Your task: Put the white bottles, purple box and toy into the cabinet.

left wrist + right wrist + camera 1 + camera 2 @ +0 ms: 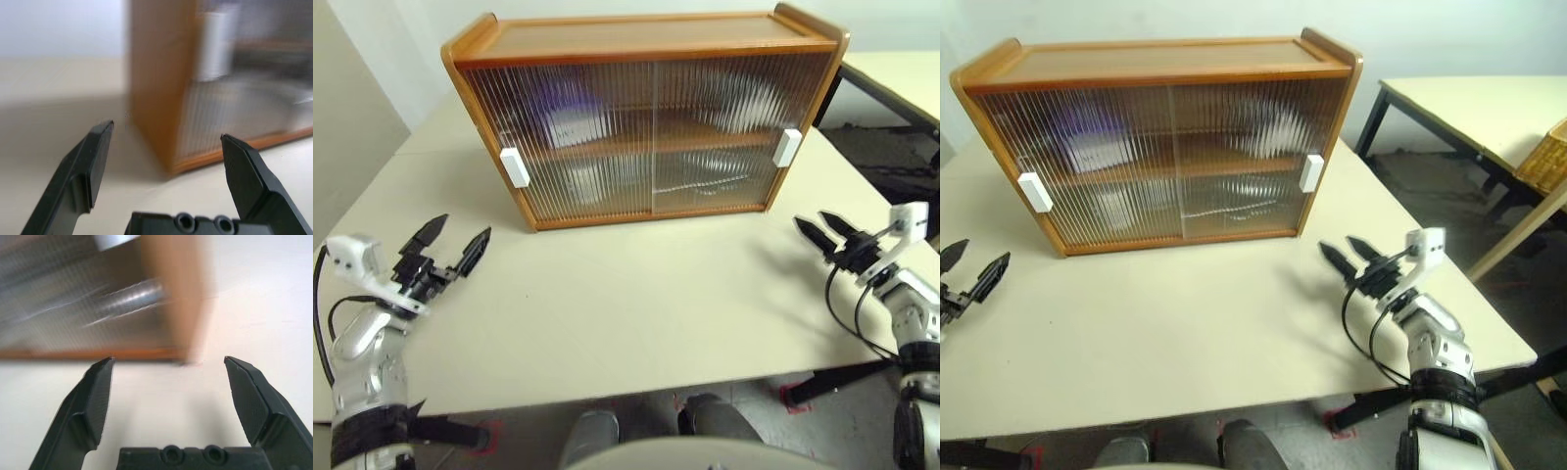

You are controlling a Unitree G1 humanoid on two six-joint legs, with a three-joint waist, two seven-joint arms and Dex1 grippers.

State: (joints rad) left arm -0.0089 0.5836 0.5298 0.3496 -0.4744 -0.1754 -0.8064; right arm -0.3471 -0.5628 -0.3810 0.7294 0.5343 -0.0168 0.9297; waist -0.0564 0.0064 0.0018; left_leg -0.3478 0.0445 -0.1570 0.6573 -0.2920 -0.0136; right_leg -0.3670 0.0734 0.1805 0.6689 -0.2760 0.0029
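We see the cabinet standing on the pale surface with both ribbed doors slid shut; blurred shapes show behind them, a lilac one upper left. Our left tool and right tool hover apart, fingers spread, empty.

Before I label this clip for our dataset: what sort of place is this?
Probably a lab or test room: a wooden cabinet sits on a plain cream table, a second table stands nearby, and red tape marks show on the floor.
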